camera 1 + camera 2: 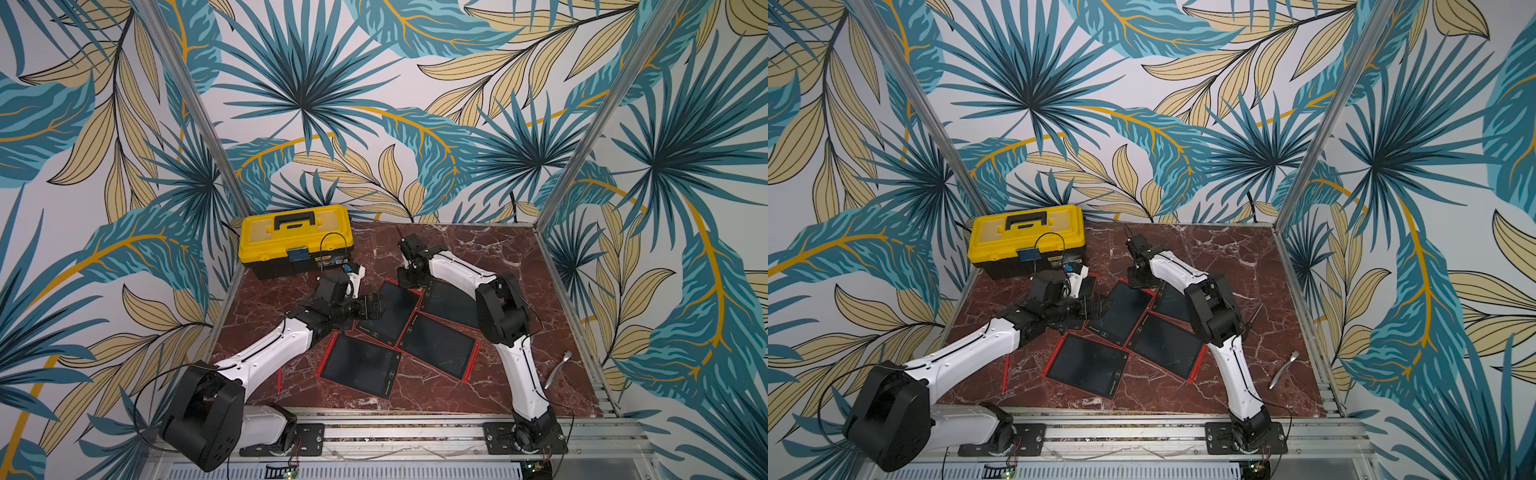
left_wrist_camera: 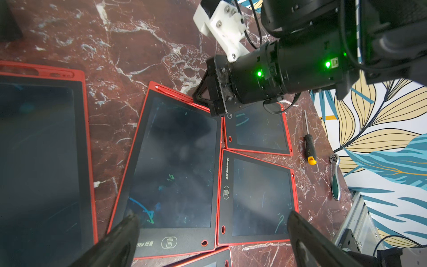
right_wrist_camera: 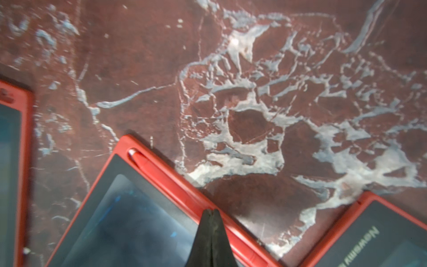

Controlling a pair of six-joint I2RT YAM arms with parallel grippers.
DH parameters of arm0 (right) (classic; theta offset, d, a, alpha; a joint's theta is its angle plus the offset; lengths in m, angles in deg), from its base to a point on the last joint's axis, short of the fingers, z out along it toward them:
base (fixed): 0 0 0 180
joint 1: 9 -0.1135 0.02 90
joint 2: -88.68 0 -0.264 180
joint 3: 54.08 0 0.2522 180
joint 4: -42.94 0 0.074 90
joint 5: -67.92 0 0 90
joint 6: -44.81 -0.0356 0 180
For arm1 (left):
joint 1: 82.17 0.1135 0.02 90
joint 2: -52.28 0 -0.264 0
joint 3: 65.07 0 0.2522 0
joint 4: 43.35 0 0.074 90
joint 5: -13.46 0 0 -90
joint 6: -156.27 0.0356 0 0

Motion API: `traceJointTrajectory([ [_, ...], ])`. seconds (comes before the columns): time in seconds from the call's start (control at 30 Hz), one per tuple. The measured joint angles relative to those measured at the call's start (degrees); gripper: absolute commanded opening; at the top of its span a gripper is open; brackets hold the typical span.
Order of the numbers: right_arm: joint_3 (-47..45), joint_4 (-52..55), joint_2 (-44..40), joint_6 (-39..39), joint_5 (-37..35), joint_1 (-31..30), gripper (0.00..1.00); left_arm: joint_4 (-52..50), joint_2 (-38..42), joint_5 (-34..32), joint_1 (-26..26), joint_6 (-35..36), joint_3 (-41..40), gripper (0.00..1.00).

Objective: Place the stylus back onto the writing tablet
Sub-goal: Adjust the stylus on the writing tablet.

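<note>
Pressing shut jaws on the stylus [image 3: 161, 175] lying in the edge slot of the tablet [image 3: 129, 219] at lower centre, the right gripper [image 3: 211, 216] is apparently finishing placement, while the left gripper [image 2: 211, 217] is hovering wide open.

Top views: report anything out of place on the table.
A thin red stylus lies loose on the red marble table, apart from the red-framed black writing tablets, which lie askew to one another.

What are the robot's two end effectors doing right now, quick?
Left end effector: open, holding nothing.
Right end effector: shut, holding nothing, tips at the thin red plastic stylus.
</note>
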Motion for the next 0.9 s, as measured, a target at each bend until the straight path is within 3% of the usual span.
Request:
traceJointTrajectory([
  [0.9, 0.17, -0.39, 0.04, 4.66, -1.62, -0.76, 0.0, 1.25, 0.0, 0.0, 0.0, -0.35, -0.81, 1.0],
])
